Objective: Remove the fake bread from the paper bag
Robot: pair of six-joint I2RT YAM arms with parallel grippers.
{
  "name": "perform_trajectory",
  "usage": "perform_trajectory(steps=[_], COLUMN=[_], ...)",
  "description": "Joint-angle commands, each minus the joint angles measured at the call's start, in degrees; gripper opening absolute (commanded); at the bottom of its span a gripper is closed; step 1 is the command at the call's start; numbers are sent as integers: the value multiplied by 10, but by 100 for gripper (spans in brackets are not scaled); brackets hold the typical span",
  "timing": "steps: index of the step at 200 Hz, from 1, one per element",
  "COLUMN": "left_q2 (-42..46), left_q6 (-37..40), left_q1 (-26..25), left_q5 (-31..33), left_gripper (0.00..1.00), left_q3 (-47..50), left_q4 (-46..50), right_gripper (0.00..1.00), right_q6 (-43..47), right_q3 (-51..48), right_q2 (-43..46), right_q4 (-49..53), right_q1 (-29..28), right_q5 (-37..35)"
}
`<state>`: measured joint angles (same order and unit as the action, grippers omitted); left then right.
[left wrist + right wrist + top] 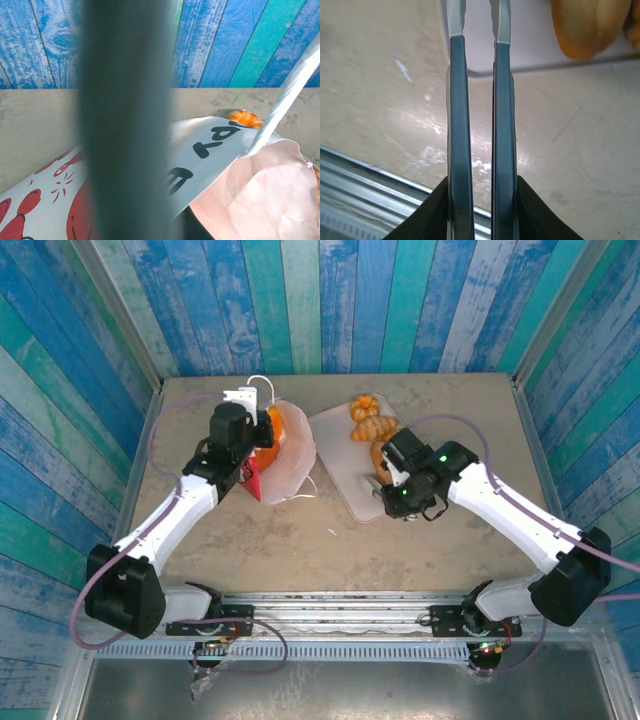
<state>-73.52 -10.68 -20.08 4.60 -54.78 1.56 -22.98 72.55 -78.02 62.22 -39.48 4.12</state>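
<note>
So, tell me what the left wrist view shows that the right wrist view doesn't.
Left wrist: the bag with red shapes and black letters, a taut cord handle, the blue wall, one blurred finger up close. Right wrist: the right pincer, nearly shut and empty, a corner of the tray, a metal rail. Both: the tan table and some bread, behind the bag in one, on the tray in the other.
</note>
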Motion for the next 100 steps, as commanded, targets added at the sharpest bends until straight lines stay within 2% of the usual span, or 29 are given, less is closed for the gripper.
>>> perform_trajectory(steps=[1,53,100], left_q2=[36,33,30], left_q6=[27,36,33], left_q1=[1,1,1], left_q5=[-39,-61,-83], left_gripper=[8,8,8], left_q3=[4,12,20], left_q4=[-9,-16,-26], right_gripper=[32,35,36], right_q6=[-9,-26,-34], right_q3=[46,82,96], right_q2=[31,65,18], right_q4=[-8,-56,-116], right_q1=[-3,-19,-79], right_q5=[24,89,99])
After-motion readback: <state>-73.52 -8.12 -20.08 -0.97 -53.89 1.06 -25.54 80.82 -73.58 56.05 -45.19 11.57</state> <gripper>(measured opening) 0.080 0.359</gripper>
